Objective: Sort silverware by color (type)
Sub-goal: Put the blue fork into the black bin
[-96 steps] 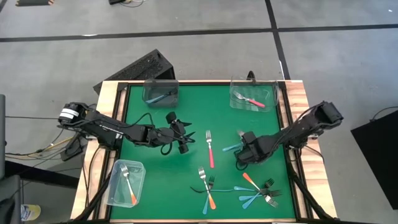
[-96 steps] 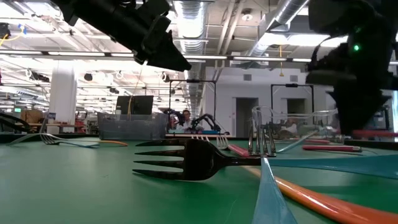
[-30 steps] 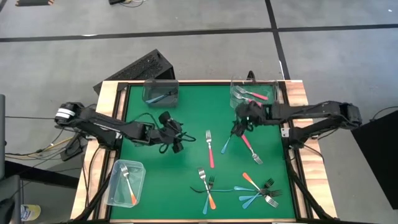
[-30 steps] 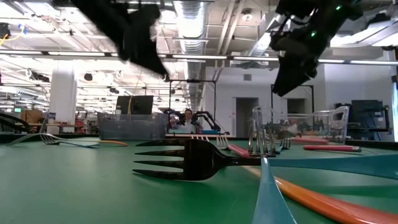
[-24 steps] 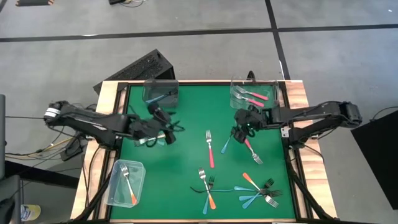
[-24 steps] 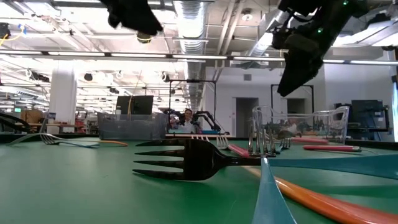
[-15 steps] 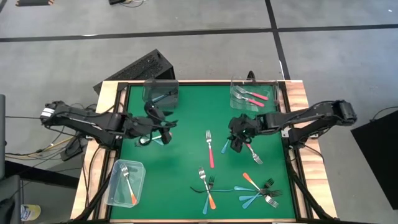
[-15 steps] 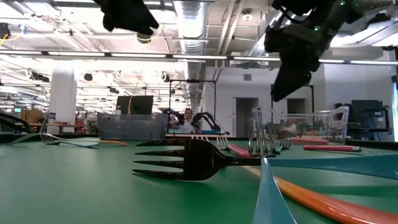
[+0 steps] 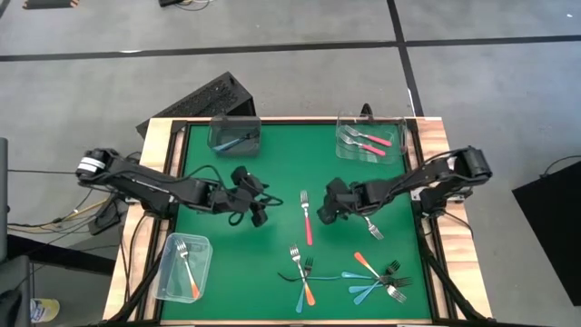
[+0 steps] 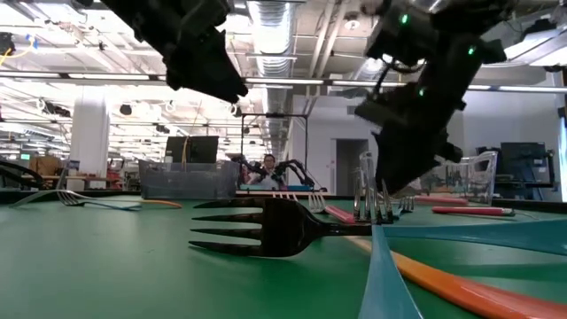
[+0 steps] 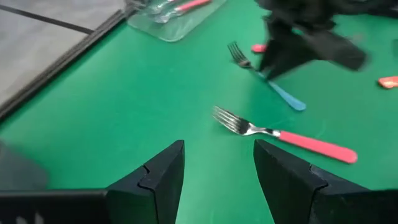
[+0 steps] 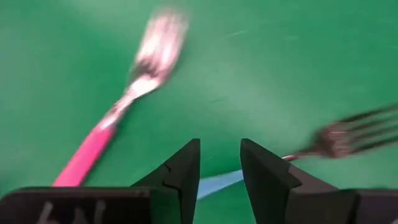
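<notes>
right claw [image 9: 332, 207] low over blue fork [image 12: 217, 182], handle between half-spread fingers, not pinched | fork mid-desk beside pink fork [image 9: 307, 218], its long axis crossing the finger gap | left claw [image 9: 257, 207] spread, empty, farther off

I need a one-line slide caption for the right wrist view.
Right gripper open above a blue fork, pink fork beside.

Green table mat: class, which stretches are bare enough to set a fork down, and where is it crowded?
Bare: the green table mat between the two far clear plastic containers, and beside the near-left container. Crowded: the near-right heap of orange and blue-handled forks.
</notes>
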Robot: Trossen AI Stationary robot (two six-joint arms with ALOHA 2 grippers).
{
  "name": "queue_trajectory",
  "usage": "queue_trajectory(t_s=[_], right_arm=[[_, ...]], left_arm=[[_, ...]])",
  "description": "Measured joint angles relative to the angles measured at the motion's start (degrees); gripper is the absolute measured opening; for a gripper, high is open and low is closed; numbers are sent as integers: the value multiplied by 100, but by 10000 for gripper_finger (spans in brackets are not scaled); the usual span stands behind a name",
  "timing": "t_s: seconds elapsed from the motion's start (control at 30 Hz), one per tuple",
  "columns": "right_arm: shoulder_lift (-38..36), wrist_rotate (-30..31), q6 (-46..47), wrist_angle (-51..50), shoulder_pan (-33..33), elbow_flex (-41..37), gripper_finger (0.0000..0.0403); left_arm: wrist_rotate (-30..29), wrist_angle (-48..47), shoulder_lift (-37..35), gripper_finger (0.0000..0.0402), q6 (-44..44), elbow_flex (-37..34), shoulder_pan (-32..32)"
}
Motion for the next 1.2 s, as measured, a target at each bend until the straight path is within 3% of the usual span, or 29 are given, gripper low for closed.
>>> queue_trajectory(t_s=[0.53,0.87,1.0,1.2], right_arm=[[617,567,1321,-470,85,24,179],[-75,819,1599,-942,267,-7,180],[-87,821,1612,-1033,267,-11,180],[267,681,2355,-1382,269,-9,180]], left_arm=[[-48,90,168,180,11,2,-43],[-213,91,168,180,20,0,-42],[-251,88,168,180,17,0,-42],[-257,79,168,180,17,-4,-42]])
